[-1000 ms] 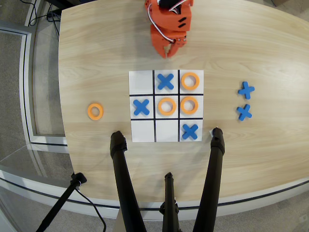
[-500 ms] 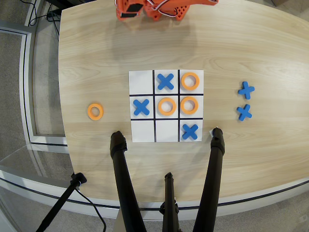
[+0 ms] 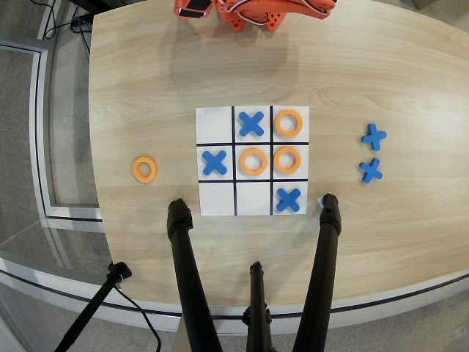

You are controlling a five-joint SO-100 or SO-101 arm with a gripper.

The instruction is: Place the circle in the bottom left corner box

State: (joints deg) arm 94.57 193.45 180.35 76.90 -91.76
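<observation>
An orange ring lies in the grid's upper-right cell. The end effector is at the top edge of the frame, closed.

no readable text, labels, brands or numbers anywhere, on grid, pieces or table

You have open wooden tabletop around the lone orange ring; black tripod legs stand clear of the white paper grid's near edge.
</observation>
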